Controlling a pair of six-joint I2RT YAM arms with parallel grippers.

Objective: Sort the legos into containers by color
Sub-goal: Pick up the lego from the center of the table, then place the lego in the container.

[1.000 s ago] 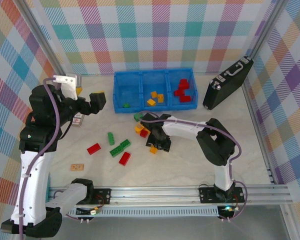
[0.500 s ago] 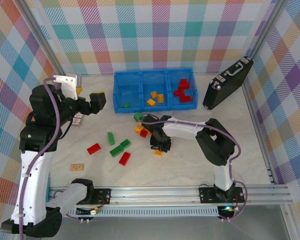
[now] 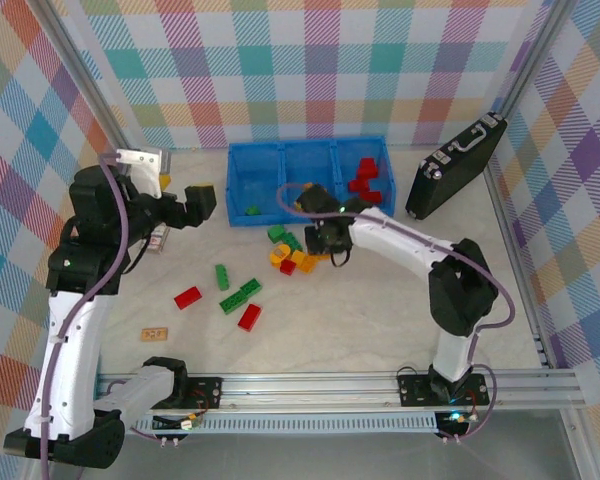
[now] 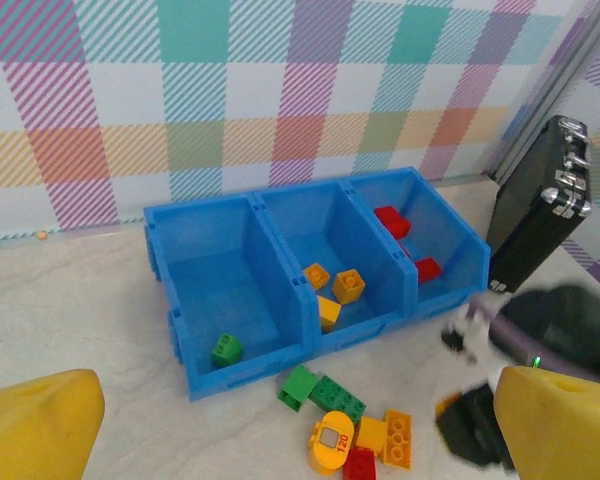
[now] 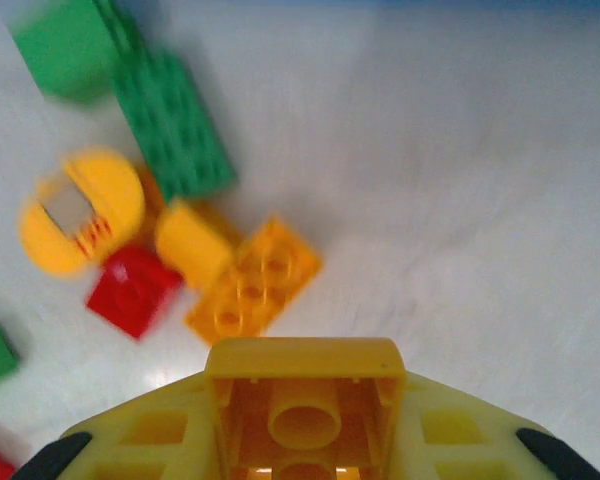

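The right gripper [image 5: 305,432] is clamped on an orange-yellow brick [image 5: 302,372], whose hollow underside faces the wrist camera. Its yellow fingers [image 5: 140,440] are cut off by the lower edge, so their tips are hidden. Beneath and ahead of it, all blurred, lies a loose pile [image 5: 195,240]: a dark green brick [image 5: 170,125], a round yellow piece [image 5: 80,210] with a sticker too smeared to read, a red brick [image 5: 132,290] and an orange plate [image 5: 255,282]. From above, this gripper sits between the pile and the near wall of the blue tray [image 3: 260,175] — how high the brick hangs I cannot tell.

The left gripper [image 3: 197,199] is spread wide and holds nothing. Its yellow fingertips [image 4: 35,425] are cropped at the lower corners of its view. Ahead of it, the tray's left compartment holds one green lego [image 4: 227,348], the middle three orange-yellow legos [image 4: 347,285], and the right some red legos [image 4: 390,220] partly hidden by the divider. To its far right stands a black case [image 4: 540,215]. Behind it, toward the bases, lie scattered bricks [image 3: 240,295] and a wooden tile [image 3: 155,333].
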